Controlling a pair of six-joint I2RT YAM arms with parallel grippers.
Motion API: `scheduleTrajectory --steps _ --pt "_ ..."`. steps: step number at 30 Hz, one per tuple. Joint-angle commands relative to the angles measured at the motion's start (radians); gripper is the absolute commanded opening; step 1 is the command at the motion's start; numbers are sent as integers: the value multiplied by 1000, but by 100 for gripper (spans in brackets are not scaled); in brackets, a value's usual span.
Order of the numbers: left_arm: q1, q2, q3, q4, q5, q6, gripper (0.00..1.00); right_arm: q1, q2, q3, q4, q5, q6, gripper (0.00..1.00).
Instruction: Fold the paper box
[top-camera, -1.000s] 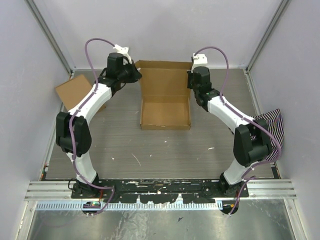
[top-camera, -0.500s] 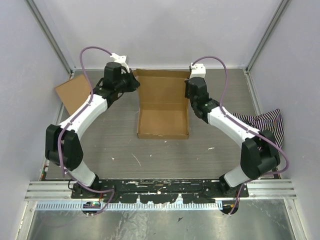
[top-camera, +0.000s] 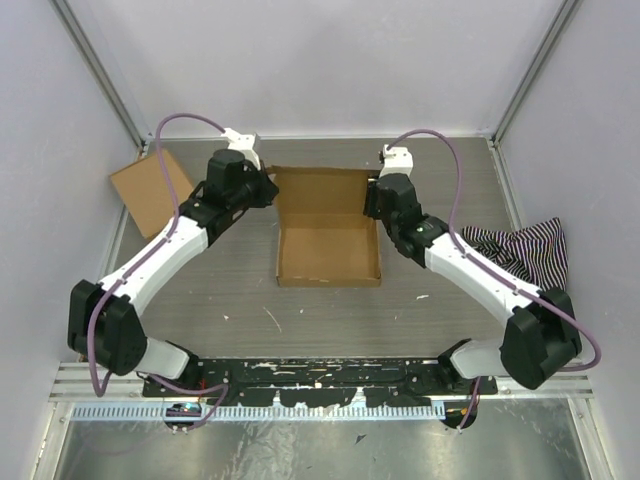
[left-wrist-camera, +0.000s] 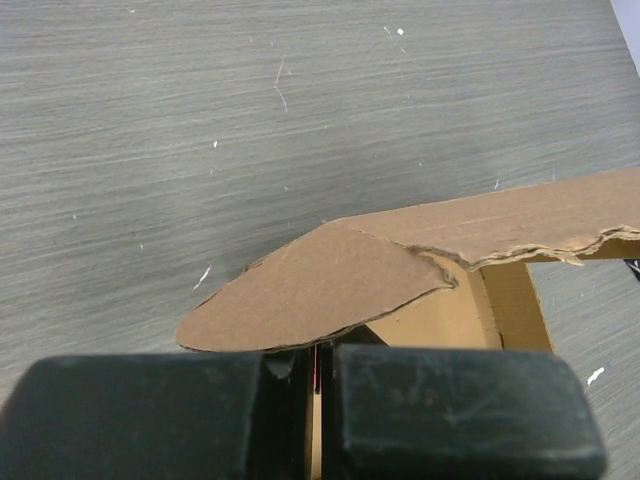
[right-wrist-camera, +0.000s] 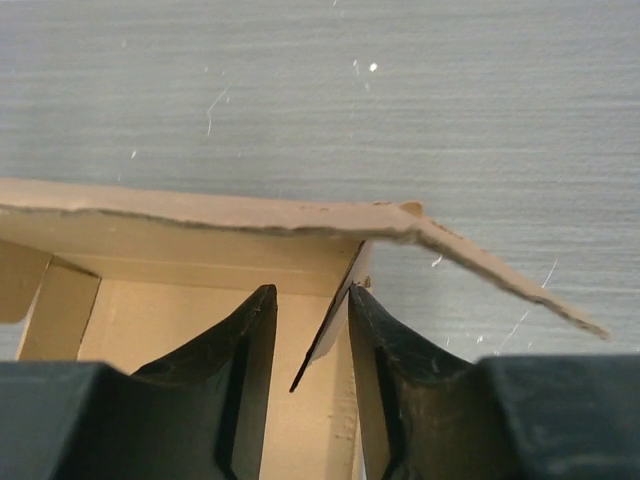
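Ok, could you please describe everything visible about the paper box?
The paper box is plain brown corrugated cardboard, a shallow rectangular tray lying open on the grey table. Its low side walls stand up; the lid panel at the far side is raised, not closed, with a rounded tab at the left corner and ragged cut edges. The left pincer is clamped on the lid's left edge; the right pincer straddles a thin flap at the right corner, fingers apart.

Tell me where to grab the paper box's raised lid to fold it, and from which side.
Take the paper box by the side edges of its lid near the far corners: left gripper from the left, right gripper from the right, straddling the board. Those edges stand free of the table; holding both ends should keep it square.
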Motion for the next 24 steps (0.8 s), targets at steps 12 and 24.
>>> scheduleTrajectory --steps 12,24 --pt "-81 -221 -251 15 -82 -42 6 28 -388 -104 -441 -203 129 48" --pt "-123 -276 -353 11 -113 -68 9 28 -679 -46 -606 -101 214 54"
